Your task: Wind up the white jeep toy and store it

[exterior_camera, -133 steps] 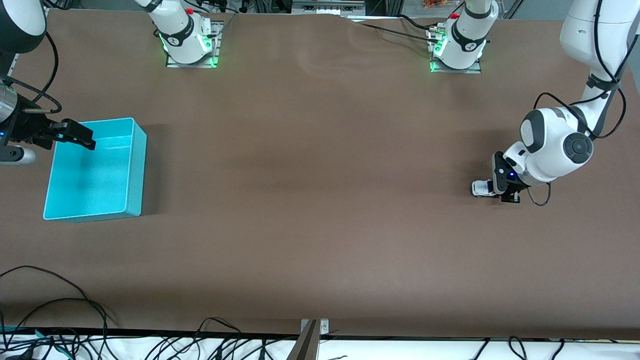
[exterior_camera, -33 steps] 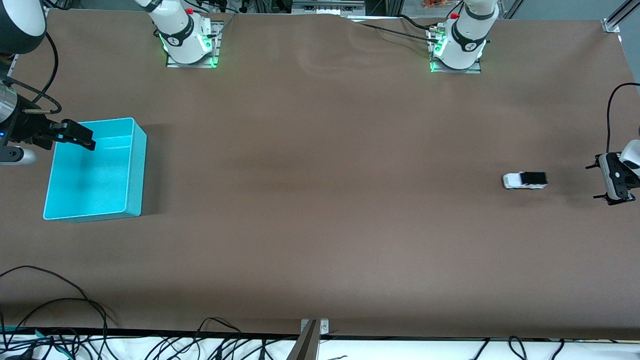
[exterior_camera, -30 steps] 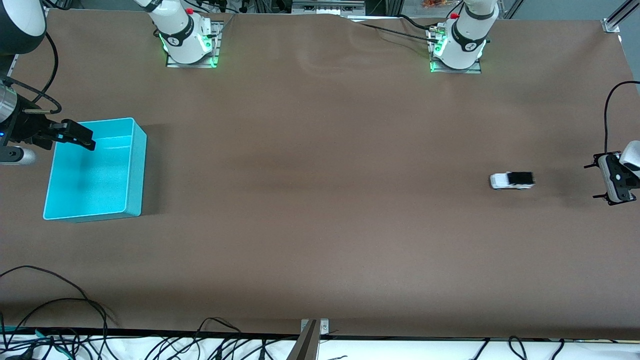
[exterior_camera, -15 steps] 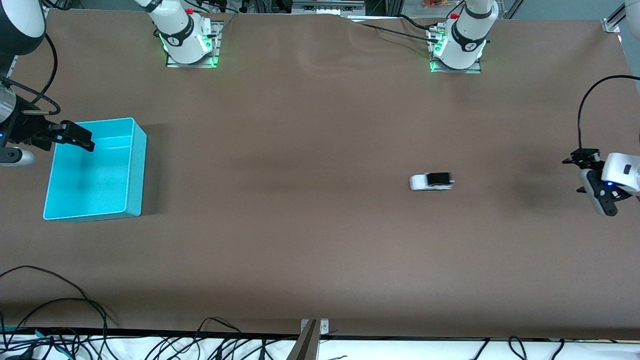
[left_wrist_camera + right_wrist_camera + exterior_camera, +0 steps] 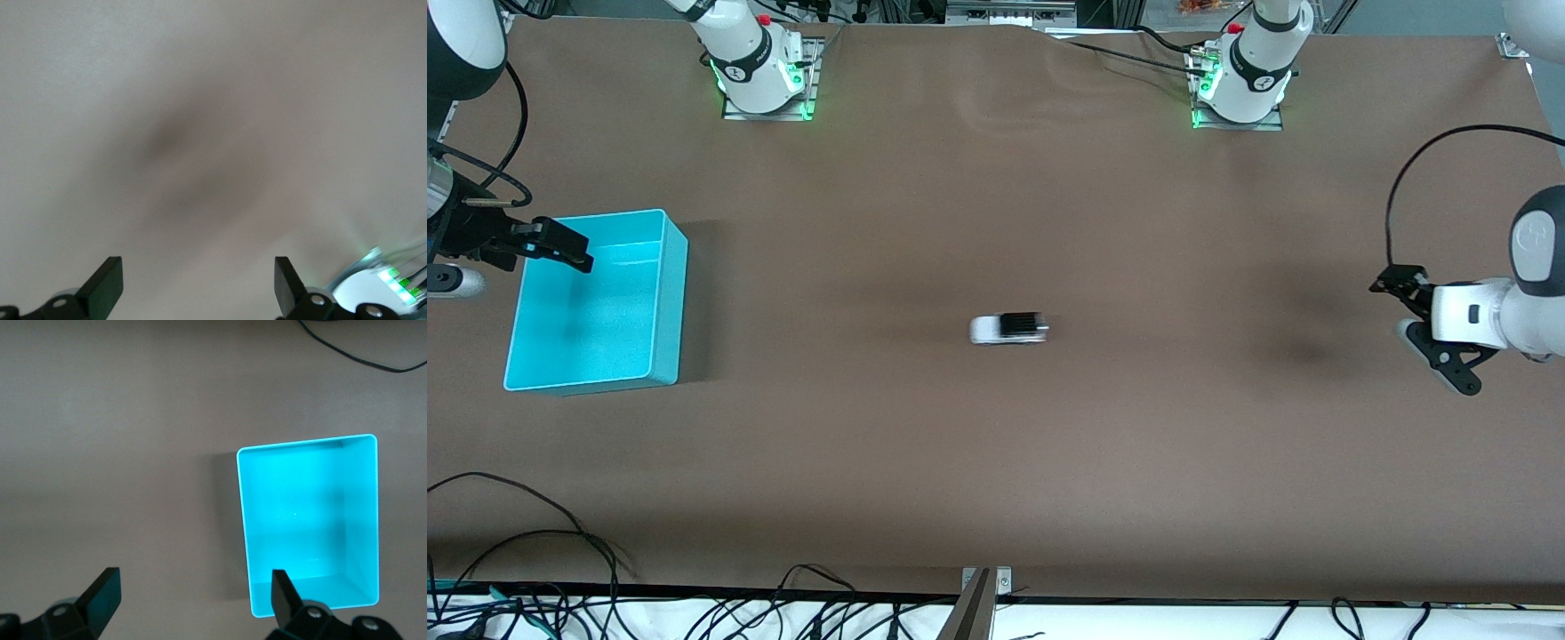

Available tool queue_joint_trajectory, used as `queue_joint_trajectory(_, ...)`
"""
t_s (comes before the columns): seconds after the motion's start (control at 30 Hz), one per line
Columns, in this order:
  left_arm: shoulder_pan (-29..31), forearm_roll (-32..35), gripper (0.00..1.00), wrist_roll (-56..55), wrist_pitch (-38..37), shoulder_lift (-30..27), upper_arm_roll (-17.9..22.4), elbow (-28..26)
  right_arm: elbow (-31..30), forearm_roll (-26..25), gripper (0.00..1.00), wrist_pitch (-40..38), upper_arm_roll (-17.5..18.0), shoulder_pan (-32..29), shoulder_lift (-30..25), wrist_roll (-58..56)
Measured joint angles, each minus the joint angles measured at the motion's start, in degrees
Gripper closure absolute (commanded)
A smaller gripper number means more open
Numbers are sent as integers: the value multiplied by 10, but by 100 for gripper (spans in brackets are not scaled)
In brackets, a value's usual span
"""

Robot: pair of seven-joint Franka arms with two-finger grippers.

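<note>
- The left gripper (image 5: 1427, 329) hangs over bare cloth at the left arm's end of the table, its flat black fingers (image 5: 107, 287) spread wide, nothing between them.
- The right gripper (image 5: 560, 249) hovers at the rim of the turquoise bin (image 5: 667, 302), its dark wedge-shaped fingers (image 5: 283, 593) also wide apart and empty.
- The turquoise bin is a smooth, glossy plastic rectangle with rounded corners, sitting at the right arm's end.
- The white jeep toy (image 5: 1009, 328), a small rounded body with a boxy black rear, sits on the matte brown table cover (image 5: 996, 462), well apart from the bin, about the middle of the table.
</note>
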Motion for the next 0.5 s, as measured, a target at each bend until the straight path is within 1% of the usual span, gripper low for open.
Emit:
queue_joint_trajectory(0.27, -1, 0, 0, -152, -36, -32, -50, 0, 0, 0, 0, 0, 0, 0, 1, -1)
queue_joint_trajectory(0.37, -1, 0, 0, -187, -40, -42, -58, 1, 0, 0, 0, 0, 1, 1, 1, -4)
queue_joint_trajectory(0.5, -1, 0, 0, -214, -43, -52, -60, 3, 0, 0, 0, 0, 3, 4, 2, -26)
